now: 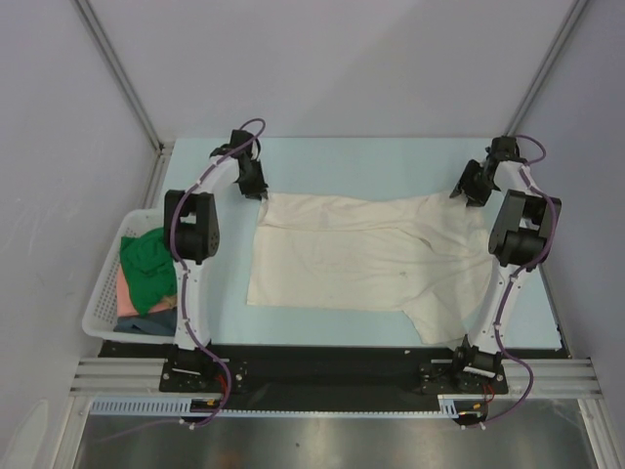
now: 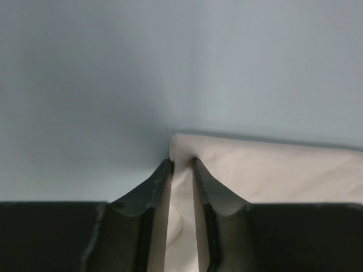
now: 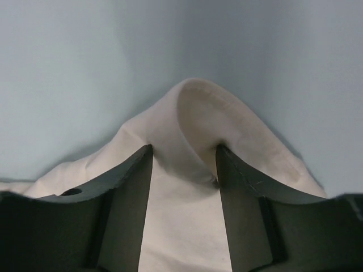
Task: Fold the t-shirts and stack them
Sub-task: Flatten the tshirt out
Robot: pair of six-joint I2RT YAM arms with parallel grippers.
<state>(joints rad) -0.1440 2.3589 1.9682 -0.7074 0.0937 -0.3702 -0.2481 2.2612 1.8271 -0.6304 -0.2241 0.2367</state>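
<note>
One pinch on: left claw nips & right claw has yet to nip far edge of cream t-shirt, then lift together, keep taut, fold evenly twd near hem

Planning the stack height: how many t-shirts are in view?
4: cream t-shirt spread on the table; green t-shirt, pink t-shirt and dark blue t-shirt bunched in the white basket. Others may lie hidden beneath.

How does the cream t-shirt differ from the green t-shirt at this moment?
The cream t-shirt lies spread on the table; the green t-shirt sits bunched in the basket. The left gripper holds the cream t-shirt's far edge, the right gripper is still open around it; no gripper touches the green t-shirt. Neither is folded yet.
</note>
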